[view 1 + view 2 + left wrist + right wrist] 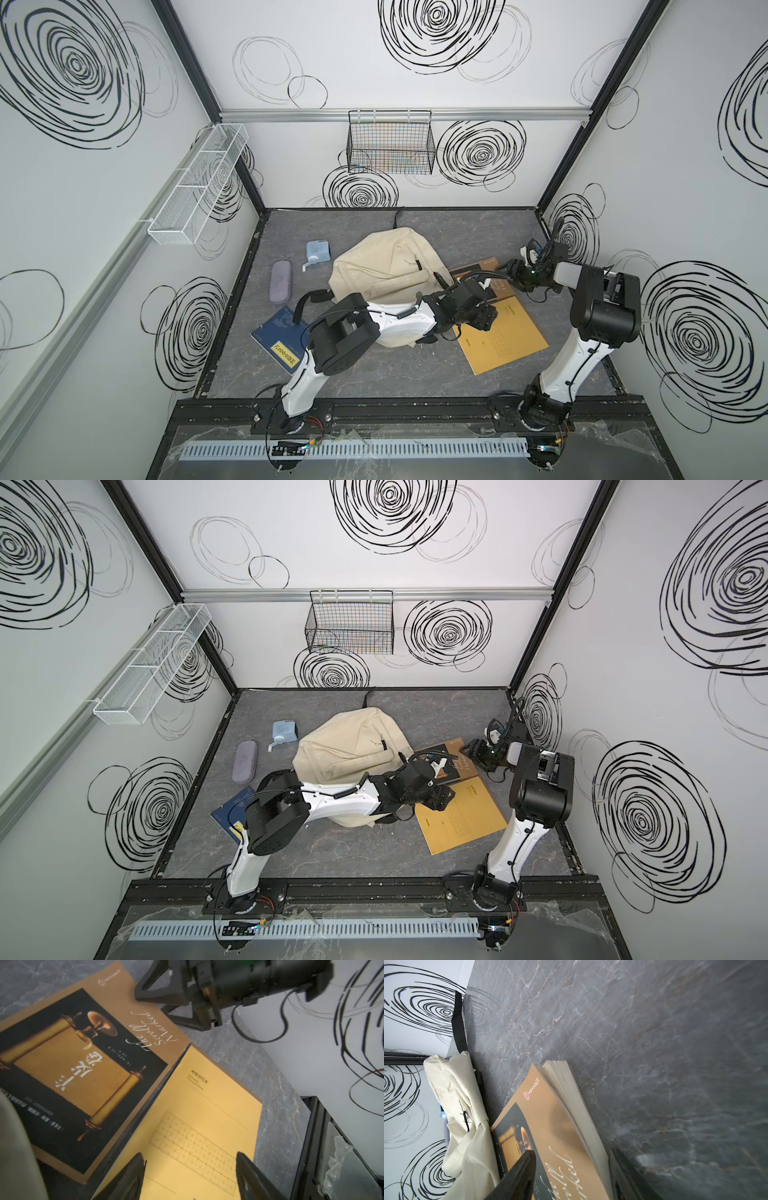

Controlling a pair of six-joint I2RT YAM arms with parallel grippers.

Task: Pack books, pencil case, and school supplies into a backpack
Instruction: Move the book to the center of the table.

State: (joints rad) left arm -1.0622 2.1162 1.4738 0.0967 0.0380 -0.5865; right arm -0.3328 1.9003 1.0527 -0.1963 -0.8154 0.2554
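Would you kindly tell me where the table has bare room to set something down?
Free: the front strip of table between navy book and yellow notebook, before the backpack; the far right corner behind the brown book. Crowded: right of the backpack, around notebook and brown book.

A floppy cream backpack is slumped mid-tabletop. A mustard grid-printed book and a brown scroll-cover book are laid beside it. A navy book, purple pencil case and blue sharpener are laid opposite.

place: lab test cell | printed walls, alu rail, wire basket
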